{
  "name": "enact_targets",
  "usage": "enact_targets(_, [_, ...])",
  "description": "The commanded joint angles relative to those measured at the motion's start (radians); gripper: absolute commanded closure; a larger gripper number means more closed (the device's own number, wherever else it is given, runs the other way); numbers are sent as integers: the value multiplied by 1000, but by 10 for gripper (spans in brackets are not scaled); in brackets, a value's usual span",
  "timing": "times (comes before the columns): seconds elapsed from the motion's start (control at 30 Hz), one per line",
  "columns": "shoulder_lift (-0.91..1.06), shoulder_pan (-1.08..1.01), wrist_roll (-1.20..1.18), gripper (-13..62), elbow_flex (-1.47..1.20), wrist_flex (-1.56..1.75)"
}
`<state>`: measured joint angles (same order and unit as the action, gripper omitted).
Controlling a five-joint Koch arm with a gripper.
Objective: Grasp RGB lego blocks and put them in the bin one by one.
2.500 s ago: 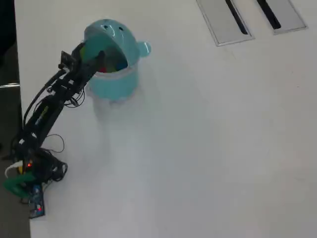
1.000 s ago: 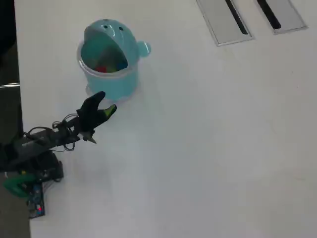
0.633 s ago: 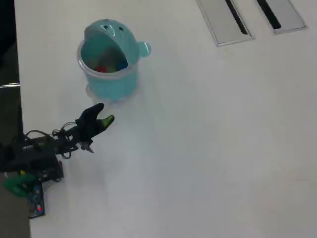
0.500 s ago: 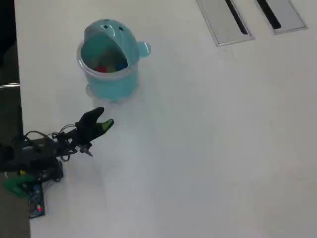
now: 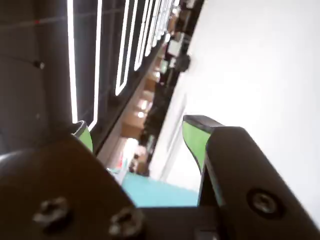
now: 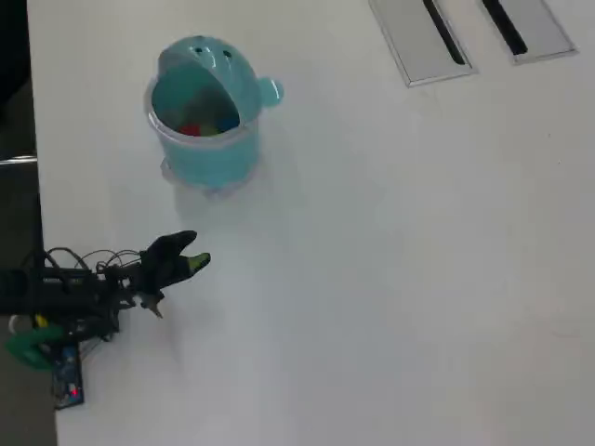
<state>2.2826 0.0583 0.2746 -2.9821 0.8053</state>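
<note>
- The arm has drawn back from the bin and now lies low, well apart from it.
- The gripper is parted and holds nothing; the wrist view shows a gap between its green-tipped jaws.
- Blocks lie inside the bin on the table.

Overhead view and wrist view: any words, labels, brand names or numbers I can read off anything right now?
None can be read.
Round teal plastic bin: only cartoon eyes on its lid, no lettering.
Small blue circuit board at the arm's base: any print is too small and blurred.
Green-tipped black pincer: no markings visible.
</note>
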Motion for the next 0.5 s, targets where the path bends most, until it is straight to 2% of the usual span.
enact_targets(0.0, [20,-15,-31,164,8,167])
enact_targets(0.47, [20,-34,-41,162,-121,224])
